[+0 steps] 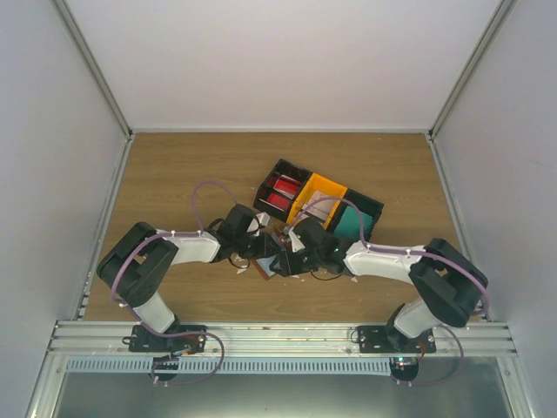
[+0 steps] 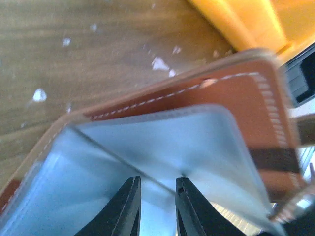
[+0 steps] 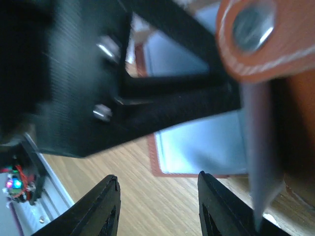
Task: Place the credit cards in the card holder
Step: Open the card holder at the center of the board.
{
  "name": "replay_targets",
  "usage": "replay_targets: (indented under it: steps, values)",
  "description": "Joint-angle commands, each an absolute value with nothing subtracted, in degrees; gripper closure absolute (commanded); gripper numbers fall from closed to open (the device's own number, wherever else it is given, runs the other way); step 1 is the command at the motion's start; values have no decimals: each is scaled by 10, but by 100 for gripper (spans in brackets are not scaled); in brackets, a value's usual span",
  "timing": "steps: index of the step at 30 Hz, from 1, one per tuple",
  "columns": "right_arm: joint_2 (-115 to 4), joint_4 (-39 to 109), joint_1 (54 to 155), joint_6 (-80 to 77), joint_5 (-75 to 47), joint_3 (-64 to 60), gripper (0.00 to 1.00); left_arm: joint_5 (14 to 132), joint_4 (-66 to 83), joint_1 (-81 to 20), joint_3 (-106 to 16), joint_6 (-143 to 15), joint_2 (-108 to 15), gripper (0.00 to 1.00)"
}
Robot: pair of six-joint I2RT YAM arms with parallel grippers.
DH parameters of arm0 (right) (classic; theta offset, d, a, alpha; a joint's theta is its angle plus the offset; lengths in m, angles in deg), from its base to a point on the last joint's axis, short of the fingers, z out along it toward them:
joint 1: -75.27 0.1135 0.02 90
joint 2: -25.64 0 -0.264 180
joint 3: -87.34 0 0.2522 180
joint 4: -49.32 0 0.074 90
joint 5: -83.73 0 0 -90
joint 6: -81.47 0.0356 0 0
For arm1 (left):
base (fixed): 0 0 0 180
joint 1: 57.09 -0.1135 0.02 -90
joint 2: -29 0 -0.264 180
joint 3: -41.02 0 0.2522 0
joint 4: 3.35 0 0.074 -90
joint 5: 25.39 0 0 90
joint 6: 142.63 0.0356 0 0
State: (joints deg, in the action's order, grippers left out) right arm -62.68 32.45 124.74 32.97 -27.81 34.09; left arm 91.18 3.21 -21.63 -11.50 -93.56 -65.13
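Observation:
The card holder (image 1: pixel 264 268), reddish-brown leather with pale inner pockets, lies opened between the two arms. In the left wrist view its stitched leather (image 2: pixel 221 93) fills the frame, and my left gripper (image 2: pixel 157 179) is part open at the pale inner layer of one half. In the right wrist view that half stands up with its snap tab (image 3: pixel 261 39) on top, and the other half (image 3: pixel 197 142) lies flat. My right gripper (image 3: pixel 157 177) hangs open at its edge, holding nothing. Red credit cards (image 1: pixel 278 196) and a teal one (image 1: pixel 352 225) sit in the bin tray.
The black-and-orange bin tray (image 1: pixel 374 207) stands just behind the grippers; its orange wall (image 2: pixel 236 19) is close to the card holder. Small white scraps (image 2: pixel 39 94) dot the wood. The left gripper's black body (image 3: pixel 74 73) crowds the space above my right fingers.

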Motion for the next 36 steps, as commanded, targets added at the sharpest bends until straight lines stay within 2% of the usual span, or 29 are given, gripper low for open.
replay_targets:
  steps: [1,5,9,12,19,25,31,36]
  values:
    - [-574,322,1246,330,-255,323,55,937,80,-219,-122,-901,-663,77]
    - [-537,292,1238,308,-225,317,55,926,110,-219,-114,-873,-669,77]
    - [-533,284,1218,279,-202,311,61,926,118,-218,-113,-864,-680,77]
    - [-554,285,1203,246,-221,301,67,927,116,-218,-115,-864,-684,77]
    - [-584,309,1195,199,-305,298,75,927,122,-218,-123,-863,-692,77]
    - [-586,320,1192,183,-332,305,86,926,124,-218,-125,-863,-699,77]
    - [-578,349,1191,162,-380,312,81,923,135,-218,-132,-859,-703,77]
    - [-619,318,1187,157,-332,298,81,923,139,-218,-132,-859,-701,77]
